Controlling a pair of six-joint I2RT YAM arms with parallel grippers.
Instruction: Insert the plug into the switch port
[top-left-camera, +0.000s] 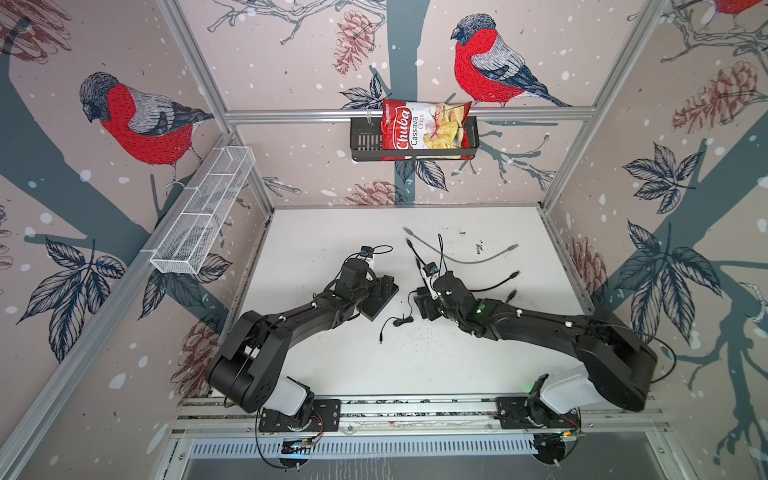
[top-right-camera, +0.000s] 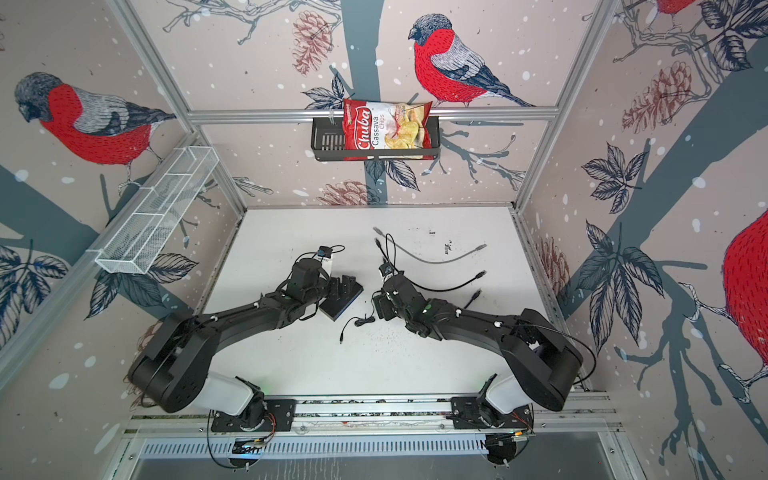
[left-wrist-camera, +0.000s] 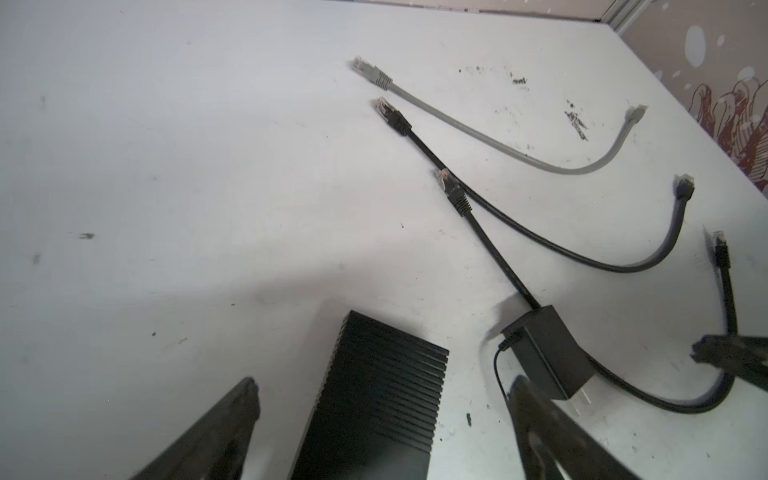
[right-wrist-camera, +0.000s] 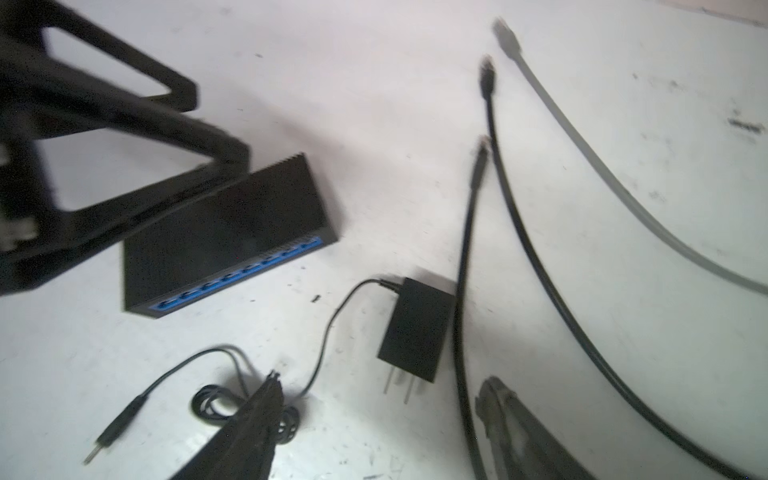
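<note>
Plug loose near switch (ports blue)

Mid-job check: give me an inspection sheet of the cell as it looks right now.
Surface: white tabletop, scuffed, black specks.
Job's things: switch flat on table, no plug seen in its blue port row; ethernet plugs lie loose.
Clutter: power adapter.
Grippers: left gripper open, straddling the switch end; right gripper open near the adapter, holding nothing.
Cables: grey cable, two black cables, thin adapter lead.
Surroundings: chip bag in black wall basket; white mesh basket.
</note>
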